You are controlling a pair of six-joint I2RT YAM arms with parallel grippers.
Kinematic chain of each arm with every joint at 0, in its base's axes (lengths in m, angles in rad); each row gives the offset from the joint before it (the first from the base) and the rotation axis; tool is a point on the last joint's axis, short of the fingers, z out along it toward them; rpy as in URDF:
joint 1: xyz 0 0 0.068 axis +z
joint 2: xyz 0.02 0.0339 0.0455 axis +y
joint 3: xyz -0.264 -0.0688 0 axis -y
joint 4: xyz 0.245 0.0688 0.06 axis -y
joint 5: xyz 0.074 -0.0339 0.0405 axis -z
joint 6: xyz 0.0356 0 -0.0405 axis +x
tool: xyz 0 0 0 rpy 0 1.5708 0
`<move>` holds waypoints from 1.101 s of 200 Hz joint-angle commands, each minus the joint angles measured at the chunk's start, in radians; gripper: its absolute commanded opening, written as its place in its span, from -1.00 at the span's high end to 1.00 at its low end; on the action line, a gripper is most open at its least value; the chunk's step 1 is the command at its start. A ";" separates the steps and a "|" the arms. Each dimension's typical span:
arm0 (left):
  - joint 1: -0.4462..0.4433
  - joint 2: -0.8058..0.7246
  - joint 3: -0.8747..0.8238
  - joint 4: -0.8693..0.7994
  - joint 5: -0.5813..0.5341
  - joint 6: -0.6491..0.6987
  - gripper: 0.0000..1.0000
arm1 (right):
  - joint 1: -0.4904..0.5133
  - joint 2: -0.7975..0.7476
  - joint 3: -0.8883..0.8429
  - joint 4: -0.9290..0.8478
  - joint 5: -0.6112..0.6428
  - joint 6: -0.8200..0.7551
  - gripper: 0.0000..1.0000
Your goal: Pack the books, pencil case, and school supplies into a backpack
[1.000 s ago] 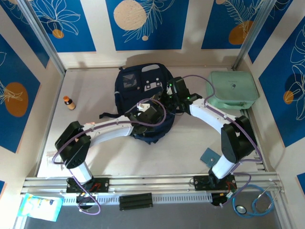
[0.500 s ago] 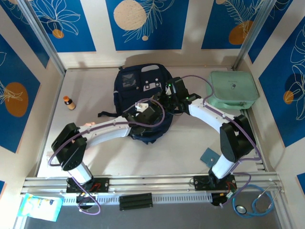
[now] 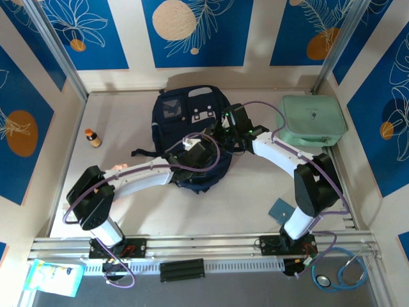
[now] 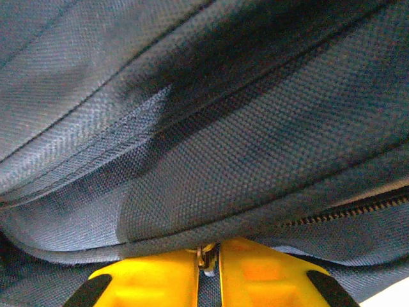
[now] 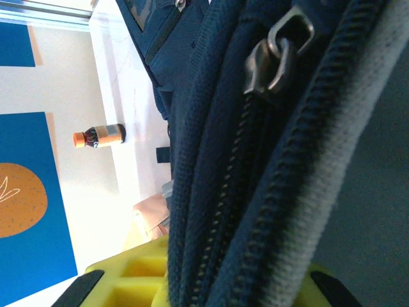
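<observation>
The navy backpack (image 3: 189, 121) lies at the back middle of the table, its pale-patched pocket facing the far side. My left gripper (image 3: 195, 151) rests on its near part. In the left wrist view the yellow fingers (image 4: 153, 281) stand almost together, and my left gripper (image 4: 208, 257) is shut on a small metal zipper pull (image 4: 204, 254). My right gripper (image 3: 228, 131) is at the bag's right side, and my right gripper (image 5: 223, 281) is shut on the backpack's zippered edge (image 5: 243, 192). A teal booklet (image 3: 279, 210) lies near the right arm's base. The books and the pencil case are out of view.
A mint-green rounded case (image 3: 312, 120) sits at the back right. A small orange-capped bottle (image 3: 93, 137) stands at the left, and the bottle (image 5: 99, 135) also shows in the right wrist view. A metal zipper slider (image 5: 275, 57) hangs on the bag. Walls enclose the table.
My left gripper has closed on the zipper pull and shifted slightly along the bag, its elbow swinging left. The right arm has not moved.
</observation>
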 commanded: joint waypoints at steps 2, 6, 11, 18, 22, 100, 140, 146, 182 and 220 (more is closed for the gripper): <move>0.015 -0.003 0.003 0.037 0.007 0.012 0.67 | 0.014 0.005 0.040 0.016 -0.105 -0.022 0.68; 0.015 0.000 0.007 0.038 0.007 0.015 0.67 | 0.014 0.004 0.040 0.015 -0.105 -0.022 0.68; 0.015 0.004 0.012 0.039 0.006 0.017 0.67 | 0.014 0.005 0.040 0.016 -0.105 -0.022 0.68; 0.015 0.010 0.018 0.038 0.005 0.019 0.67 | 0.013 0.004 0.039 0.016 -0.105 -0.022 0.68; 0.016 0.014 0.022 0.036 0.003 0.020 0.67 | 0.012 0.004 0.039 0.015 -0.105 -0.022 0.68; 0.024 0.037 0.014 0.034 0.012 0.002 0.69 | 0.009 -0.001 0.037 0.019 -0.110 -0.019 0.68; 0.028 0.019 0.013 0.013 0.010 0.008 1.00 | -0.003 -0.005 0.027 0.011 -0.094 -0.019 0.70; 0.030 0.010 0.010 -0.002 0.007 0.013 1.00 | -0.008 -0.007 0.020 0.010 -0.087 -0.017 0.71; 0.074 -0.072 -0.034 -0.082 0.112 0.119 1.00 | -0.053 -0.024 -0.006 0.008 -0.086 -0.025 0.78; 0.162 -0.173 -0.099 -0.142 0.231 0.231 1.00 | -0.095 -0.060 -0.032 0.014 -0.077 -0.038 0.80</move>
